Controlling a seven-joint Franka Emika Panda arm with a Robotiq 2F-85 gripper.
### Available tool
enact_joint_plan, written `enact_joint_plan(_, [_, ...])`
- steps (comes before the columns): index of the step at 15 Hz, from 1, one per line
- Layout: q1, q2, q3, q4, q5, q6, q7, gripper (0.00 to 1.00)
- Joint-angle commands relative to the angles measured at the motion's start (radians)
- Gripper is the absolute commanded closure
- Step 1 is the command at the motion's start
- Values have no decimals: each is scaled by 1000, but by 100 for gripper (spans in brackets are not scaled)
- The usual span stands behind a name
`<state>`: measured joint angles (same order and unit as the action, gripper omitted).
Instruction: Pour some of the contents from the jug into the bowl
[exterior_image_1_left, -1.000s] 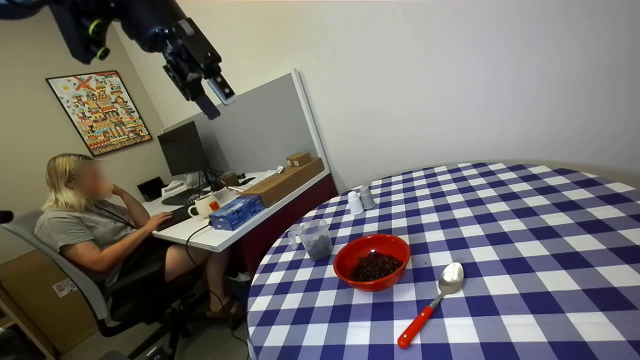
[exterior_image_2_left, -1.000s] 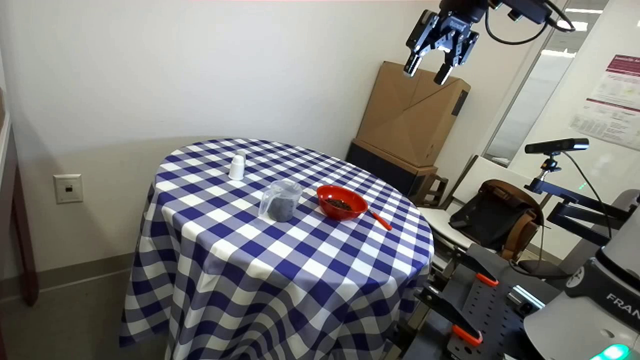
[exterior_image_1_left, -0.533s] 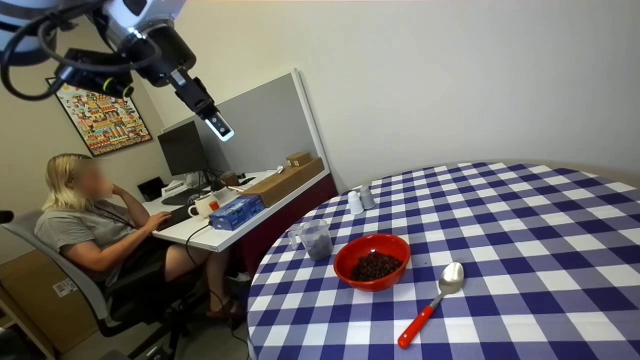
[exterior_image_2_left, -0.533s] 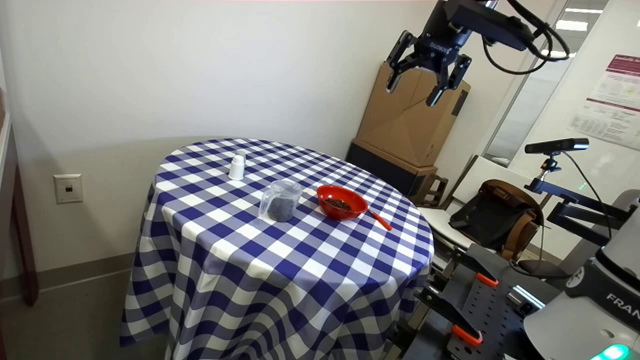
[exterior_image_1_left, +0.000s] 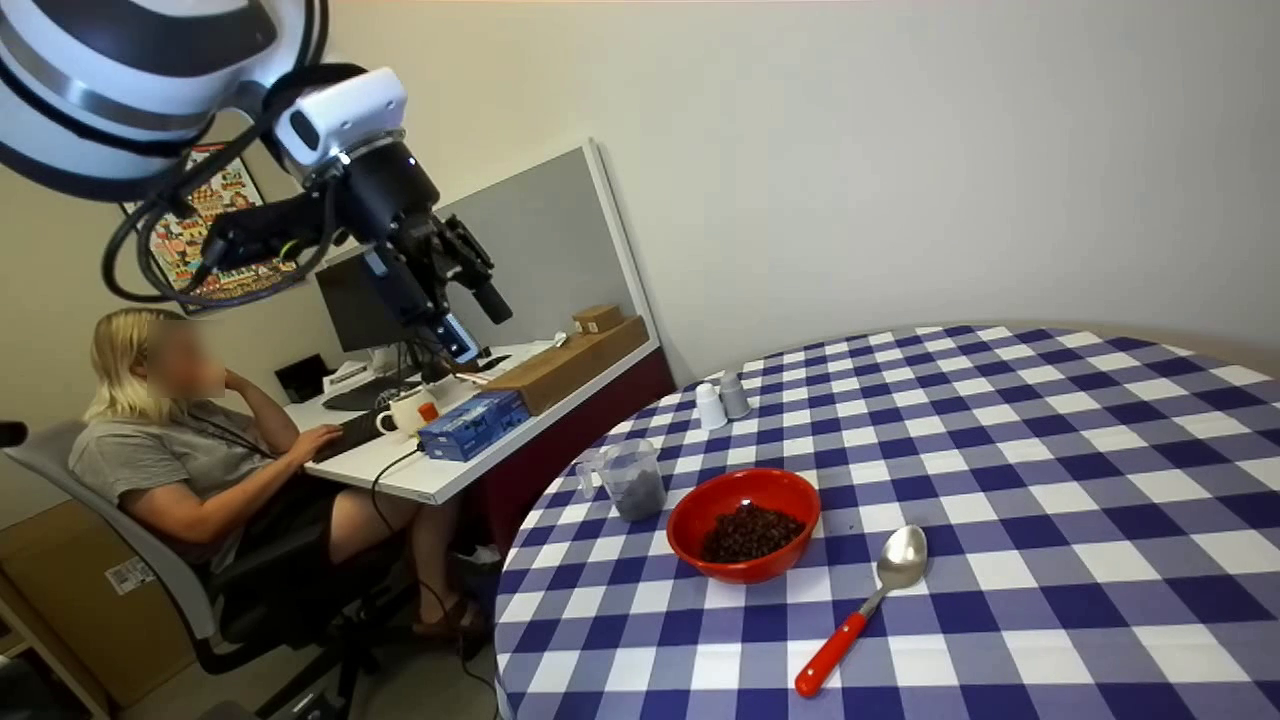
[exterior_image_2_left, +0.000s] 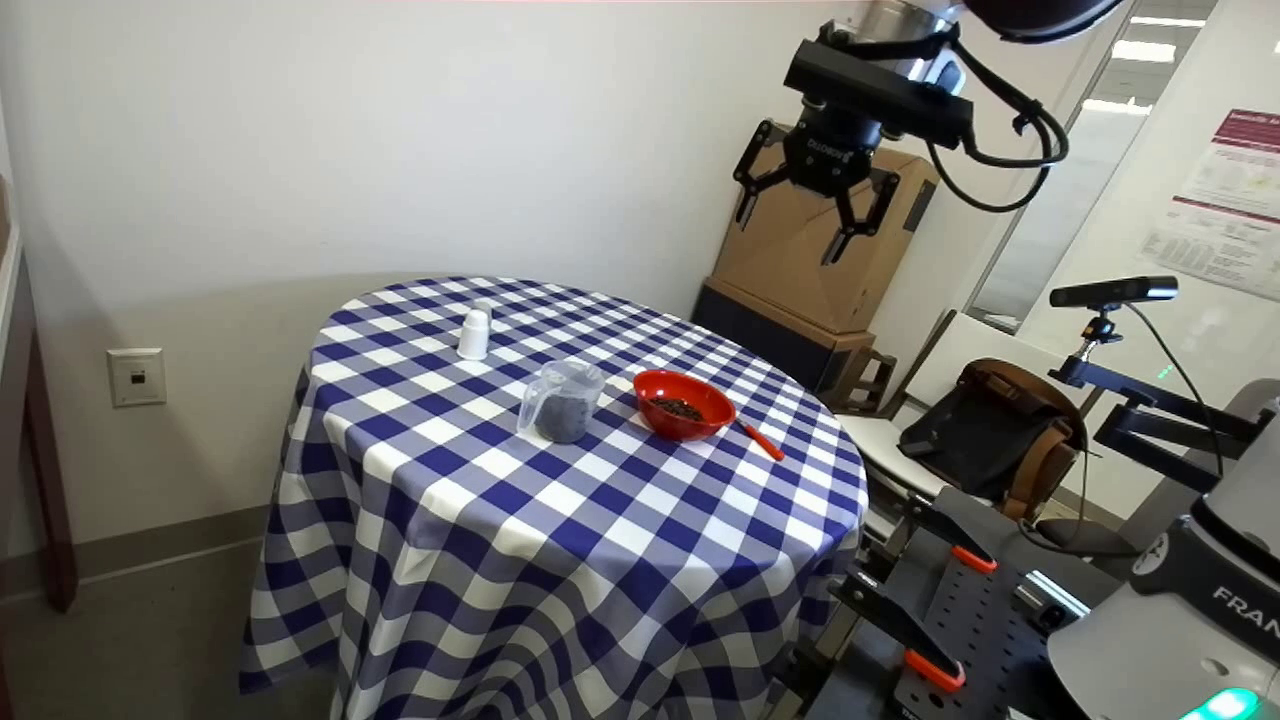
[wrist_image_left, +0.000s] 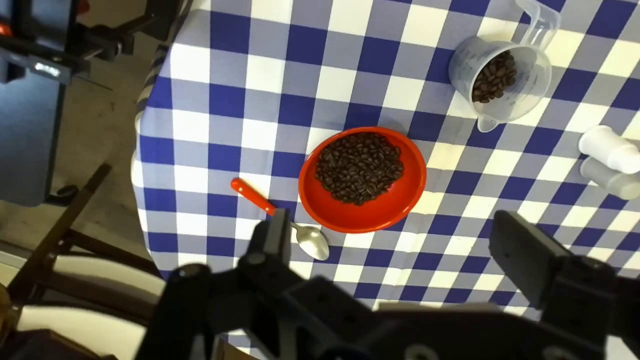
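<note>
Nothing sits between the widely parted jaws, which hang high above the bench (exterior_image_2_left: 610, 510), presumably spread to straddle the translucent measuring jug (wrist_image_left: 525, 90). That stands upright below, farther from them than the red bowl (wrist_image_left: 367, 215) of coffee beans (wrist_image_left: 357, 167); its handle (wrist_image_left: 547, 21) faces away from the bowl, probably leaving the spout (wrist_image_left: 486, 123) free for pouring.

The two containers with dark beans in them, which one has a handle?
The clear jug, whose see-through handle sticks out from its side; the other, the opaque red bowl, shows no handle in any view.
</note>
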<state>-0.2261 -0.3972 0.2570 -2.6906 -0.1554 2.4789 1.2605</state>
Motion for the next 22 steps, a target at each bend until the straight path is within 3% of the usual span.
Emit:
enact_joint_plan(1, [-1, 129, -1, 58, -24, 73, 173, 0])
enact_joint_plan(7, [53, 318, -15, 166, -86, 143, 388, 0])
enact_joint_plan(13, [182, 491, -75, 303, -251, 173, 607, 0])
enact_joint_plan(16, [249, 572, -136, 377, -279, 169, 658, 0])
enact_joint_plan(22, [323, 722, -256, 528, -224, 160, 641, 0])
